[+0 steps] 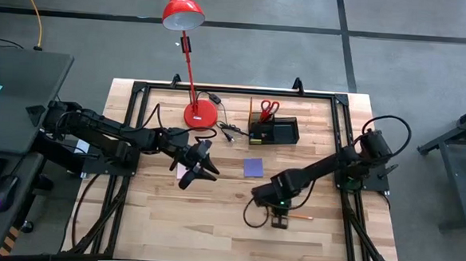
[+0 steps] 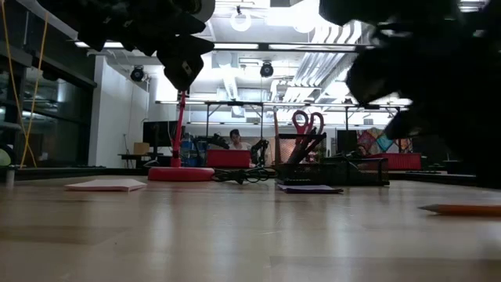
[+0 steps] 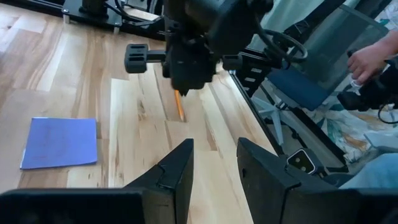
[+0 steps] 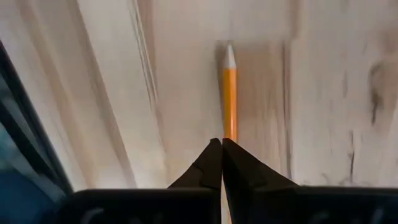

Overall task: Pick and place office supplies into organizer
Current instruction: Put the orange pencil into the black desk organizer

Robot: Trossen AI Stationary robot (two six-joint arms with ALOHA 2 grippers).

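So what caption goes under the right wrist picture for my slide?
Right gripper pinched shut above an orange pencil lying on the wooden table.

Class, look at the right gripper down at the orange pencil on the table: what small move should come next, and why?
Probably opening the jaws. The right gripper is shut above the orange pencil, which still lies flat on the table. Opening them makes room to grasp the pencil before carrying it to the organizer.

On the wooden table (image 1: pixel 148 222), a purple sticky-note pad (image 1: pixel 253 167) is seen between the two grippers, with the black organizer (image 1: pixel 274 132) beyond it.
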